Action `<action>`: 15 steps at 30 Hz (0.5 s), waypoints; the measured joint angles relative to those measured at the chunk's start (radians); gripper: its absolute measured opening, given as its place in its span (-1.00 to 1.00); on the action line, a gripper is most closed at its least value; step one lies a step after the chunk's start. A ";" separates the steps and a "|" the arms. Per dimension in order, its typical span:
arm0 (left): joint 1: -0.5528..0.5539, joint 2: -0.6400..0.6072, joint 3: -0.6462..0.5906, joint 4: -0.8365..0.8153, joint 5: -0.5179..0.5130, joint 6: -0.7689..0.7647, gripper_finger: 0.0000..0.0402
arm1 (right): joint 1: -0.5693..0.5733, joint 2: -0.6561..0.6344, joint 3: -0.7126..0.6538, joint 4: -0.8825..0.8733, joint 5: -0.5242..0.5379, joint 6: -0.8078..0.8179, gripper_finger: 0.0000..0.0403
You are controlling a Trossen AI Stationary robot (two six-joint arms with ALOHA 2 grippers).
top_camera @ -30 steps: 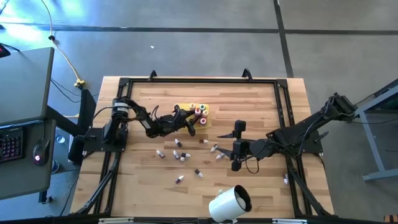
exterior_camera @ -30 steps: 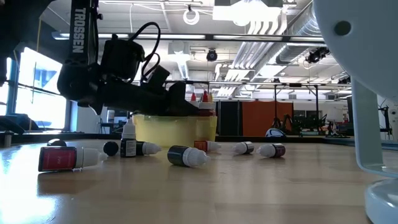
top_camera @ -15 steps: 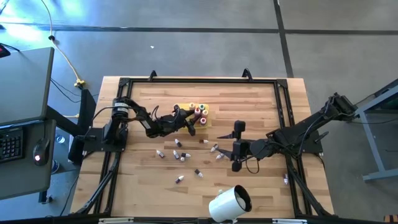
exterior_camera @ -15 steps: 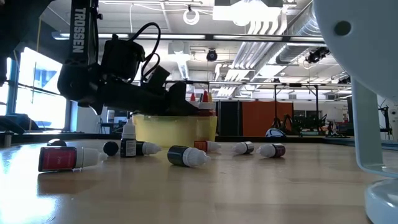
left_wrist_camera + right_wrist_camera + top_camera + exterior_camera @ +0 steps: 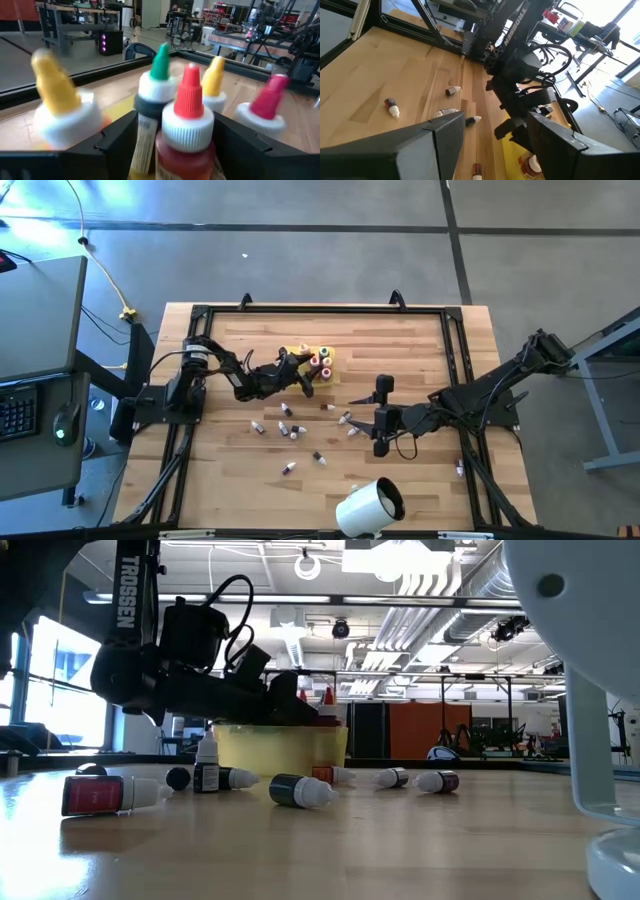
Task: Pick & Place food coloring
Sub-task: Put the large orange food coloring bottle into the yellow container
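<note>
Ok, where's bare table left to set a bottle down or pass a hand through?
Bare wood lies along the far edge behind the yellow tray and in the near left corner. It is crowded mid-table: loose bottles lie scattered between the left gripper at the tray and the right gripper. The white cylinder takes the near edge.

Open industrial workshop: exposed ceiling ducts (image 5: 440,580), workbenches (image 5: 80,20), concrete floor (image 5: 300,260).

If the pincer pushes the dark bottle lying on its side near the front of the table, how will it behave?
The dark bottle looks round and lies on its side, so it would probably roll. Being small, it is likely light and would slide easily on the smooth table.
</note>
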 joint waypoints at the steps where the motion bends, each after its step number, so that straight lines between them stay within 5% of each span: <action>1: 0.000 0.000 0.000 0.002 -0.002 0.006 0.18 | 0.000 0.000 0.000 0.000 0.000 0.000 0.04; 15: -0.001 -0.017 0.000 0.089 -0.004 0.131 0.18 | 0.000 0.000 0.000 0.000 0.001 0.000 0.04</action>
